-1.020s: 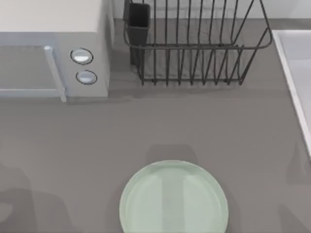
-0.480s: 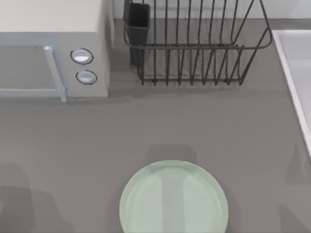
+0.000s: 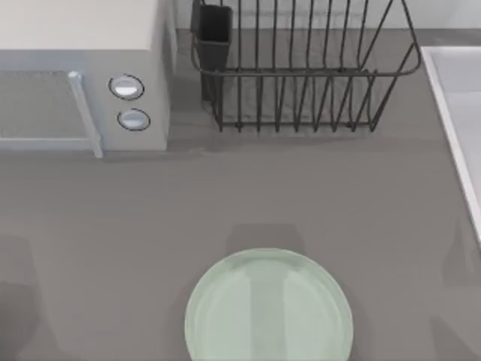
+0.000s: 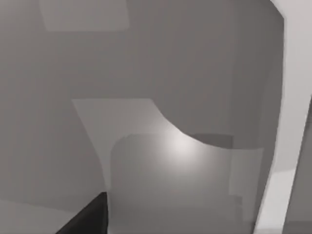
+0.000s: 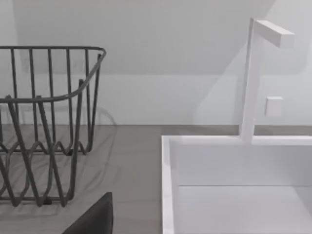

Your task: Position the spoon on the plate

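Note:
The pale mint-green plate [image 3: 268, 308] lies flat at the table's front middle, and its near edge is cut off by the top view's bottom border. Nothing rests on the part of it that I see. The spoon is out of view. A dark piece of my left gripper [image 4: 87, 219] pokes into the left wrist view over pale grey surfaces. A dark piece of my right gripper [image 5: 95, 219] enters the right wrist view, in front of the rack and the sink.
A white microwave [image 3: 83, 75] stands at the back left. At the back middle is a black wire dish rack [image 3: 301, 75] with a dark holder [image 3: 214, 34]. A white sink [image 3: 458, 113] runs along the right edge, with its faucet [image 5: 253, 73] behind it.
The shadow at the table's front left has drawn back toward the left edge. The plate has not moved.

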